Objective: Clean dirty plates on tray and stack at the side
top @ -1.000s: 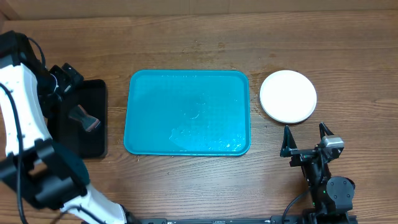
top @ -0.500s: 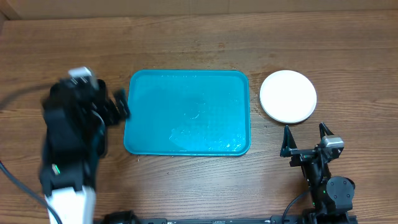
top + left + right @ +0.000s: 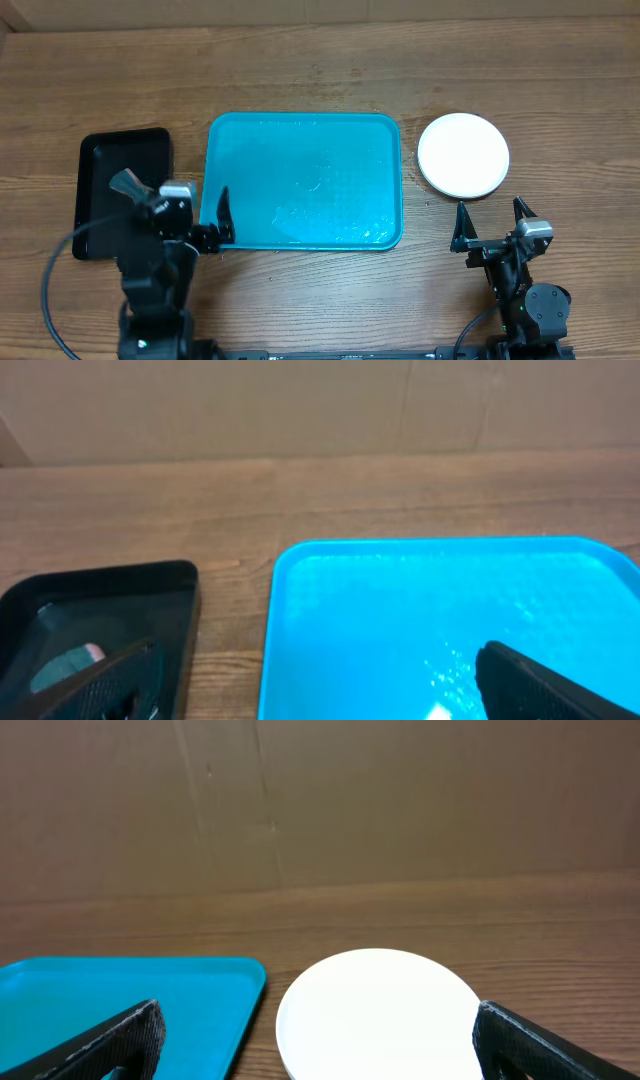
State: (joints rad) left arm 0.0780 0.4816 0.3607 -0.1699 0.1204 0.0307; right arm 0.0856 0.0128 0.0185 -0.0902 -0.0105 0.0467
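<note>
The turquoise tray [image 3: 300, 180] lies mid-table with no plates on it, only a wet sheen; it also shows in the left wrist view [image 3: 430, 620] and the right wrist view [image 3: 120, 990]. A white plate [image 3: 463, 155] sits on the table to the tray's right, also in the right wrist view [image 3: 380, 1005]. The yellow-green and mint-blue plates do not show. My left gripper [image 3: 180, 215] [image 3: 310, 690] is open and empty, straddling the tray's left rim. My right gripper [image 3: 490, 225] [image 3: 320, 1040] is open and empty, just in front of the white plate.
A black tray [image 3: 120, 190] [image 3: 100, 600] lies left of the turquoise tray and holds a small grey-pink cleaning tool [image 3: 128, 183] [image 3: 65, 660]. A cardboard wall stands behind the table.
My left arm has swung from high over the black tray across to the turquoise tray, and its open gripper now faces the tray's left edge. The right arm has not moved.
</note>
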